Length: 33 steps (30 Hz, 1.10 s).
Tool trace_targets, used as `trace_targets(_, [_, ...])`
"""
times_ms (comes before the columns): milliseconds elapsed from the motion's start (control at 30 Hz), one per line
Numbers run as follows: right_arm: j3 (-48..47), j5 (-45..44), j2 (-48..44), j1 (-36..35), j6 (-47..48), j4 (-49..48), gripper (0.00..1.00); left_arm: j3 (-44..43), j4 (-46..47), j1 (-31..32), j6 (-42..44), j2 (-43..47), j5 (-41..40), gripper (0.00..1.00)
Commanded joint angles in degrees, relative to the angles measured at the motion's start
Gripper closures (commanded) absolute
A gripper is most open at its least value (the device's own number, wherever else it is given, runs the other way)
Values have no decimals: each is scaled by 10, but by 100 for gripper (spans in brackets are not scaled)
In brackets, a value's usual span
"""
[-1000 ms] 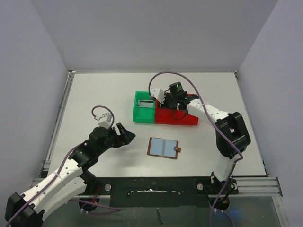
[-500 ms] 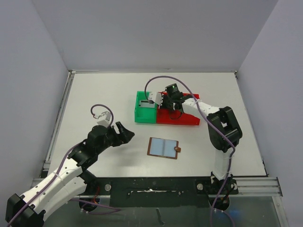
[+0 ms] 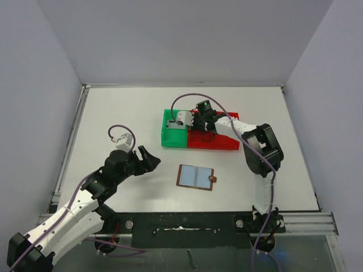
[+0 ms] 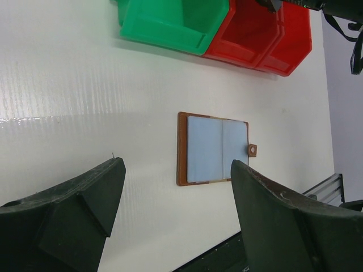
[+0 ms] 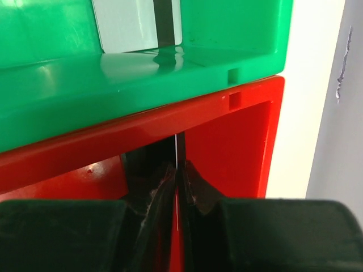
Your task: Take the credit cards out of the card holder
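Since a second ago: right arm has swung left in the top view, its elbow folding in, wrist now over the seam between the two bins. Left arm and wallet (image 3: 195, 177) unchanged.

Right gripper (image 5: 177, 173): fingers pressed together on a card (image 5: 177, 144), seen edge-on as a thin line extending from between the tips. Pinched by its upper edge and held upright, probably so it can be let go straight down into a bin. It hangs over the red bin (image 5: 249, 136), close against the wall shared with the green bin (image 5: 142, 79). Which bin it is meant for, cannot tell.

Grey card (image 5: 127, 25): lies flat on the green bin's floor, top of the wrist frame, a dark band along its right side. Already out of the wallet.

Wallet: lies open and flat on the table (image 3: 113, 113), lower centre of the top view, below the bins, snap tab to the right. Pale inner pockets face up; no card shows in them from the left wrist view, so the held card may be the last.

Left gripper (image 3: 149, 158): fingers wide apart, nothing between them, hanging left of the wallet and aimed at it. Likely parked to watch or to steady the wallet if needed.
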State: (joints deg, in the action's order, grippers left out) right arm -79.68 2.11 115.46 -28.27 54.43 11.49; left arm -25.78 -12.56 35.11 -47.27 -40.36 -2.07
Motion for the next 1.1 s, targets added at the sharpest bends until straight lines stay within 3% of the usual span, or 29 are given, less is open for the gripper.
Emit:
trace_targets(0, [-17, -8, -2, 7, 23, -25, 91, -30, 12, -4, 11, 10, 11, 26])
trace_targets(233, [-11, 12, 1, 9, 26, -2, 85, -28, 10, -7, 11, 17, 11, 26])
trace_targets(467, [-16, 16, 1, 11, 23, 13, 72, -32, 10, -9, 16, 9, 17, 26])
trace_targets(1067, [-37, 24, 14, 18, 5, 31, 69, -35, -1, -11, 12, 8, 30, 27])
